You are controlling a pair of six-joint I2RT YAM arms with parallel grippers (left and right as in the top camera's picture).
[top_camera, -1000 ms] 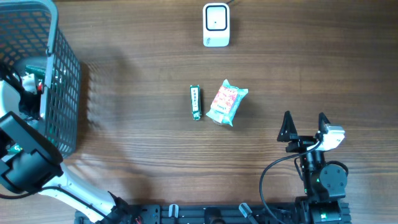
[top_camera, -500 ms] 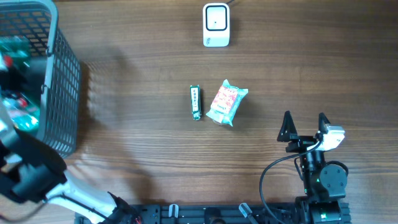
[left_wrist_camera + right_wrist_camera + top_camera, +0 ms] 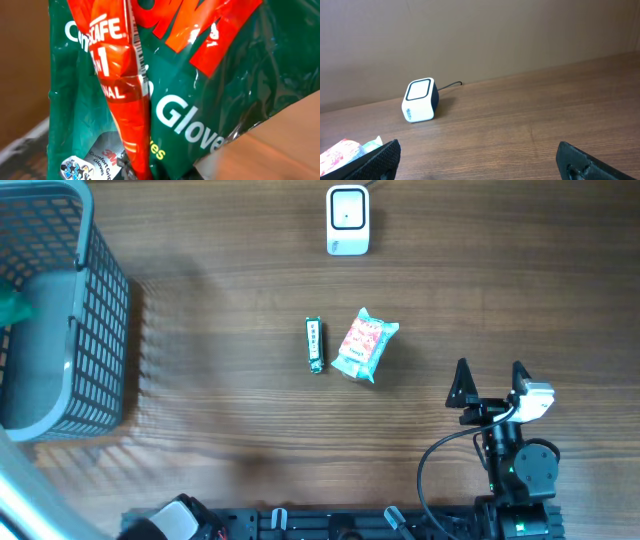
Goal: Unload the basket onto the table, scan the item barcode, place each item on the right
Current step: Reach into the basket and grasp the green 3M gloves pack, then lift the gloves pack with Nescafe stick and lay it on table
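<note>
Left wrist view: glove packet (image 3: 210, 100), with a coffee sachet (image 3: 122, 100) against it, has just left the basket (image 3: 100, 300), clamped in the closed left jaws. The scanner (image 3: 348, 220) is well apart; right jaws wide, empty.

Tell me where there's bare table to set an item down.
Wide bare wood lies between the basket and the green stick packet, and right of the scanner, beyond the right claw. Crowded only at centre, where that packet lies beside the snack pouch.
</note>
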